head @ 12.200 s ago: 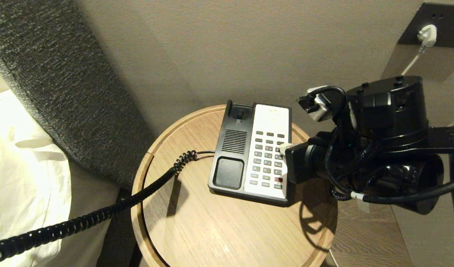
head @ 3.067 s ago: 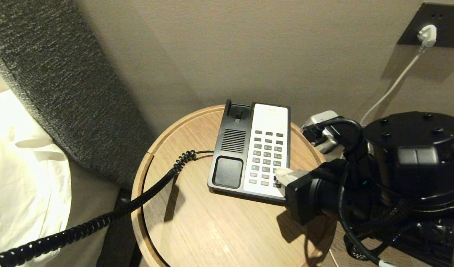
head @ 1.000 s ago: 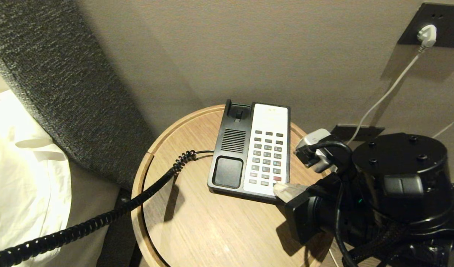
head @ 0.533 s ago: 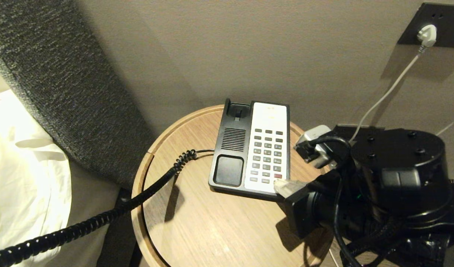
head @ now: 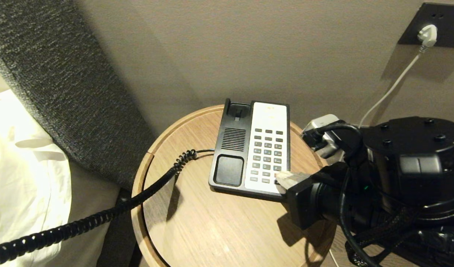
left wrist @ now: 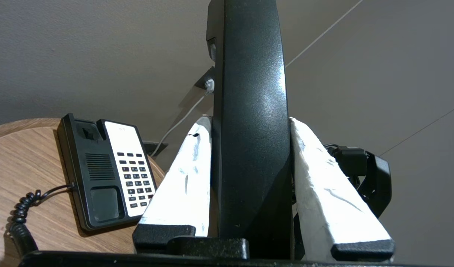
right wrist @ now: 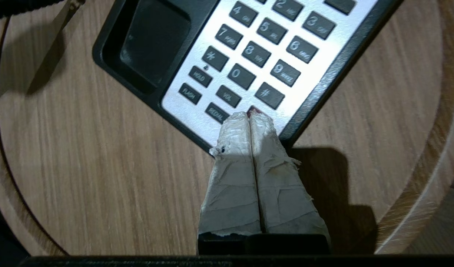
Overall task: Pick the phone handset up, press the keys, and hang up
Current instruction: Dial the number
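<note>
We held the phone handset (left wrist: 251, 122) upright in our left hand (left wrist: 249, 126), off to the side of the desk (head: 197, 222). Our right hand (right wrist: 249, 115), fingers pressed together, tip sat at the keys (right wrist: 260, 48), prob. touching the red one, on the phone base (head: 230, 148).

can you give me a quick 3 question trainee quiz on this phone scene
1. True or false: the left claw holds the long glossy black plastic handset.
2. The closed right claw tips sit over which key? A) the 5 B) the small red key C) the star
3. The round wooden table carries what?

Key: 1 true. 2 B. 3 the black-and-white phone base.
</note>
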### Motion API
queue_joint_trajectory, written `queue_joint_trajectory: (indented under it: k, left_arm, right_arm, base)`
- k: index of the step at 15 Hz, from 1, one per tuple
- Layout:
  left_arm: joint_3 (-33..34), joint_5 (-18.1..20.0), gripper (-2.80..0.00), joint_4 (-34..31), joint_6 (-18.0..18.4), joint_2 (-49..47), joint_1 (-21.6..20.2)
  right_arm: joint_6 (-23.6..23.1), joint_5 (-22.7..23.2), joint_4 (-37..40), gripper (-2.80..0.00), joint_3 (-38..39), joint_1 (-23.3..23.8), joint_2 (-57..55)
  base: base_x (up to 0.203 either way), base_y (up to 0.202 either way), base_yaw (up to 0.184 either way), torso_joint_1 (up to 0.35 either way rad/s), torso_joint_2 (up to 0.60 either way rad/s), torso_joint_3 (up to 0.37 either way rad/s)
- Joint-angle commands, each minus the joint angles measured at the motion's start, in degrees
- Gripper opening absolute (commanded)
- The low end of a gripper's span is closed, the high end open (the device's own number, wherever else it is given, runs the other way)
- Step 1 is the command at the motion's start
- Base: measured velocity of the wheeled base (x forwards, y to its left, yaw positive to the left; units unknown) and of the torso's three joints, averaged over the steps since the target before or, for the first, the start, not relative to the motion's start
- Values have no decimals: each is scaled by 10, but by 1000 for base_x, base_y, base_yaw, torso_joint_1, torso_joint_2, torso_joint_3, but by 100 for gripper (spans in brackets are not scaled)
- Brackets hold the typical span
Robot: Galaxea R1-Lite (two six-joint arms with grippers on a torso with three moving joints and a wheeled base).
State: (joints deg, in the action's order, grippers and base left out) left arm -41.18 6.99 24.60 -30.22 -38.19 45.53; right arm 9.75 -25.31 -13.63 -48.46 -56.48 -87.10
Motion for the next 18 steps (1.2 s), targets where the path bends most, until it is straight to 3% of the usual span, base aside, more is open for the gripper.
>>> queue_joint_trajectory:
  k: [1, 18]
  left_arm:
    - [1, 0, -280, 1, -2, 0, 0]
    - [2, 0, -280, 3, -2, 1, 0]
  right_arm:
    - [0, -4, -1, -280, 1, 0, -1]
    - [-3, -5, -3, -280, 12, 0, -19]
  base:
    - [0, 0, 0, 0, 0, 0]
    - [0, 0, 0, 0, 0, 0]
